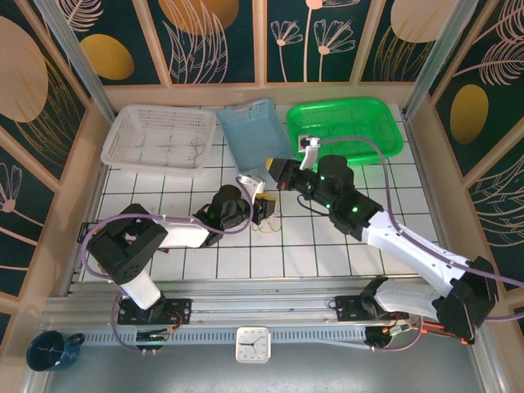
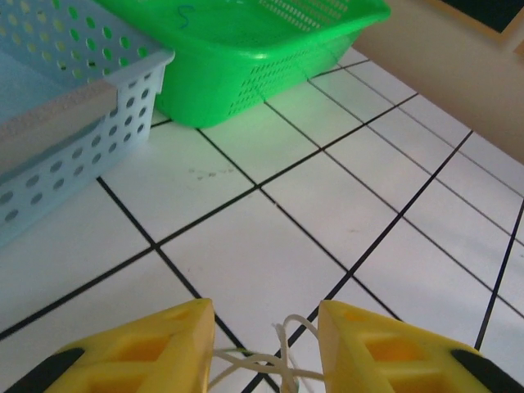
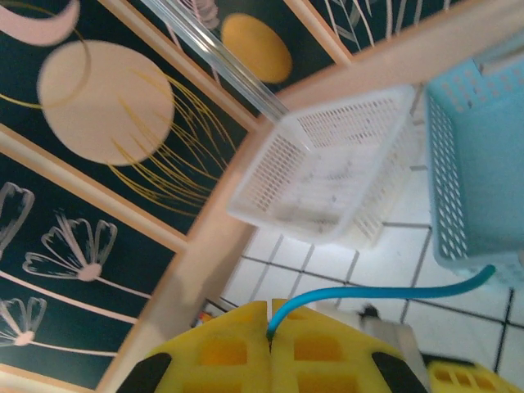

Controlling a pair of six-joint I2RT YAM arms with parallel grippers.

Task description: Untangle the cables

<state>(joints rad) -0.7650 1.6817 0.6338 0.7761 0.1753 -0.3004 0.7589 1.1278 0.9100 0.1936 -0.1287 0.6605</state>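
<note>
The right gripper [image 3: 270,311] has its yellow fingers pressed together on one end of a thin blue cable [image 3: 385,291], which arcs away in front of the light-blue perforated plastic basket [image 3: 475,164]. The left gripper [image 2: 264,327] sits low over the middle of the white tiled table [image 1: 327,246] with its fingers partly closed. A thin beige cable [image 2: 246,358] lies crossed and looped on the tiles between them, not yet pinched.

The step in hand looks like pulling the two strands apart. To do it well, the left fingers should close on the beige cable at the crossing and pin it down, while the right gripper draws the blue cable away slowly, watching for a snagged loop rather than jerking.

The far end of the blue cable shows free in the right wrist view, so it is not caught in the beige loops. From above, the blue strand is too thin to make out. The left wrist view cuts off the lower part of the beige tangle.
</note>
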